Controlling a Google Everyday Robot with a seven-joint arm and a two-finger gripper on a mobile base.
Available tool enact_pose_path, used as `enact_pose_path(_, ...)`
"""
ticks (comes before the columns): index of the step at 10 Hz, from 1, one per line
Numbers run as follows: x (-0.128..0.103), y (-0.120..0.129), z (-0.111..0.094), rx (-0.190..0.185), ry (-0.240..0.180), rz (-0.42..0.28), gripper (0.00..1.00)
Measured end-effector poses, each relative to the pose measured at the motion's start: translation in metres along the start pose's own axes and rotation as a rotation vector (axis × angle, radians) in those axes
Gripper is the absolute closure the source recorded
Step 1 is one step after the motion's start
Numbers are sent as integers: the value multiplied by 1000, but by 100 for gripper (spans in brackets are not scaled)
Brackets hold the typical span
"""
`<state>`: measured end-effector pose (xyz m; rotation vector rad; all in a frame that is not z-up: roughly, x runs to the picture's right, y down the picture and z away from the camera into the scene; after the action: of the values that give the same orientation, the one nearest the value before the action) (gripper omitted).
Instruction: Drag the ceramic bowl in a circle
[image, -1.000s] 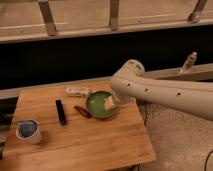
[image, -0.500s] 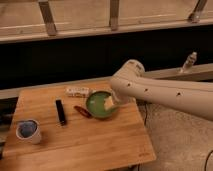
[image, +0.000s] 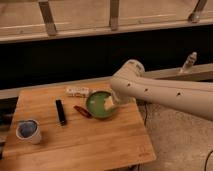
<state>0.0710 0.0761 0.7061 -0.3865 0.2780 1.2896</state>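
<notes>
I read the gripper (image: 109, 103) at the 3 o'clock rim of the ceramic bowl (image: 96, 108), jaws spread wide. 1 white cup (image: 27, 131) sits at 8 o'clock on the table (image: 100, 145).

The gripper above the ceramic bowl (image: 96, 107), by its rim nearest the arm (image: 165, 95), on the wooden table (image: 90, 145).

I watched a wooden table (image: 100, 145) with a warm, planked top. Behind the table stood a dark panel (image: 75, 60), nearly black. Above it ran a pale sill (image: 75, 32) under a window (image: 80, 12) crossed by slanting metal uprights (image: 47, 17). Right of the table a light rail (image: 200, 74) ran along the panel's foot, over speckled grey floor (image: 175, 135), where a dark cable (image: 207, 160) curled near the frame's corner. The light was dim and yellowish.
</notes>
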Motion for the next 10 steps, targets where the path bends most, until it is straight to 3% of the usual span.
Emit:
enact_pose_path(2, 0, 0, 0, 2, -1, -3, 20)
enact_pose_path(4, -7, 4, 3, 12, -29, -37, 20)
enact_pose_path(7, -44, 29, 22, -5, -87, -69, 20)
enact_pose_path(10, -47, 28, 24, -5, -91, -63, 20)
